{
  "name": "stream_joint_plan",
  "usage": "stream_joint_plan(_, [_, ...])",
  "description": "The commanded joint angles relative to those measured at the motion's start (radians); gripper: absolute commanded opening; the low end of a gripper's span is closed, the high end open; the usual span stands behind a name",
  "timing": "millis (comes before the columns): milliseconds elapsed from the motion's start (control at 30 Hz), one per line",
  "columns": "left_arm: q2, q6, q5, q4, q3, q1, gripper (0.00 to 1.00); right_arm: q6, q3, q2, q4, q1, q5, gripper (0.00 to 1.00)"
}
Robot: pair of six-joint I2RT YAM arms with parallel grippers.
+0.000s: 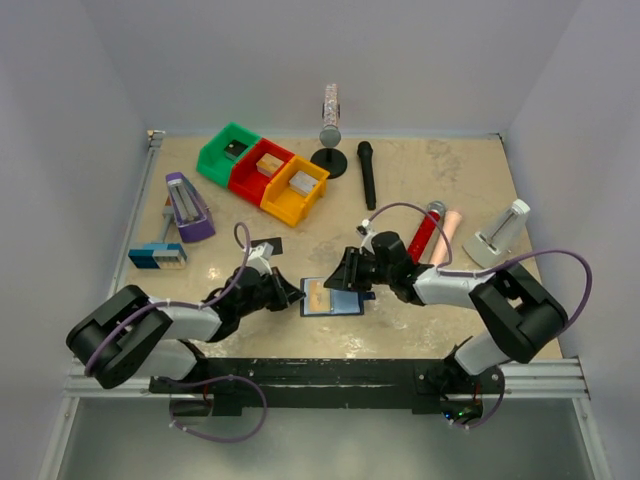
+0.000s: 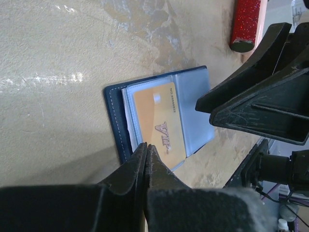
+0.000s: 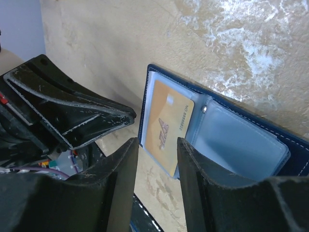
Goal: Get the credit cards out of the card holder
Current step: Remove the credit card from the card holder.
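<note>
The card holder [image 1: 346, 301] lies open on the table between both arms, a dark blue bifold [image 2: 115, 113] with blue-grey pockets [image 3: 241, 142]. A tan-gold credit card [image 1: 316, 295] lies inside its left pocket, printed side up [image 2: 157, 118] [image 3: 166, 126]. My left gripper [image 1: 293, 294] is shut, its tips [image 2: 146, 146] resting at the holder's edge by the card's corner. I see nothing between its fingers. My right gripper [image 1: 352, 280] is open, its fingers [image 3: 157, 145] above the card. A flat black card [image 1: 266, 246] lies on the table beside the left arm.
Green [image 1: 228, 152], red [image 1: 260, 170] and yellow [image 1: 295, 190] bins stand at the back left. A purple block [image 1: 188, 208] and a blue-grey block [image 1: 158, 256] lie left. Behind the right arm are a black microphone [image 1: 367, 175], a red glitter microphone [image 1: 424, 232] and a white stand [image 1: 497, 232].
</note>
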Motion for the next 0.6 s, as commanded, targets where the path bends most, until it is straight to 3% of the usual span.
stream_joint_plan(0, [0.032, 0.002, 0.006, 0.059, 0.038, 0.005, 0.00, 0.035, -0.011, 0.033, 0.147, -0.009, -0.079, 0.43])
stream_joint_plan(567, [0.107, -0.021, -0.004, 0.073, 0.050, 0.003, 0.00, 0.033, -0.027, 0.124, 0.192, -0.027, -0.128, 0.43])
